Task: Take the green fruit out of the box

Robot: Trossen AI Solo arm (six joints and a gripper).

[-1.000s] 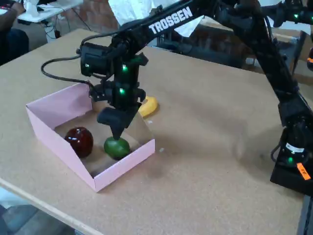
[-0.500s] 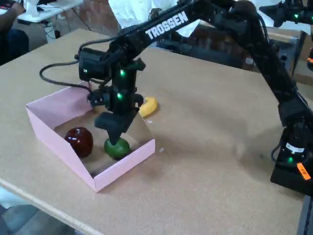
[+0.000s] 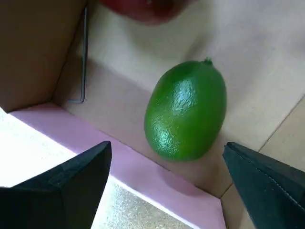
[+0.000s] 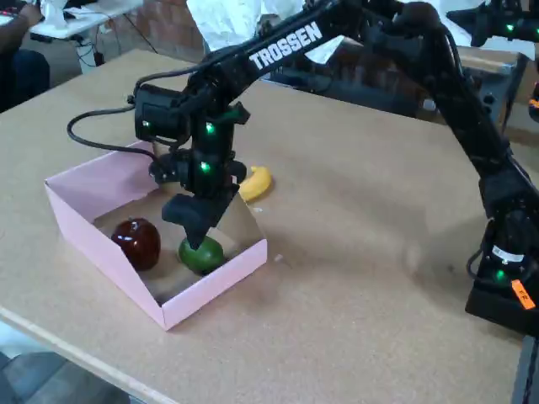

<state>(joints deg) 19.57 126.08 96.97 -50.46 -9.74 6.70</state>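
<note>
The green fruit (image 3: 187, 110) is a glossy oval lying on the brown floor of the box (image 4: 94, 252), close to its pink front wall (image 3: 119, 162). In the fixed view the green fruit (image 4: 202, 254) sits right of a dark red apple (image 4: 138, 241). My gripper (image 4: 196, 241) hangs directly over the fruit, its tips just above it. In the wrist view my gripper (image 3: 167, 181) is open, a black finger (image 3: 71, 186) on each side of the fruit, neither touching it.
A small yellow banana (image 4: 255, 183) lies just behind the box's far wall. The red apple's edge (image 3: 143, 7) shows at the top of the wrist view. People and cluttered desks sit beyond the table's far edge. The arm's base (image 4: 505, 278) stands at the right.
The gripper has moved down and slightly left, closing in over the green fruit. The fruits and the box have stayed in place.
</note>
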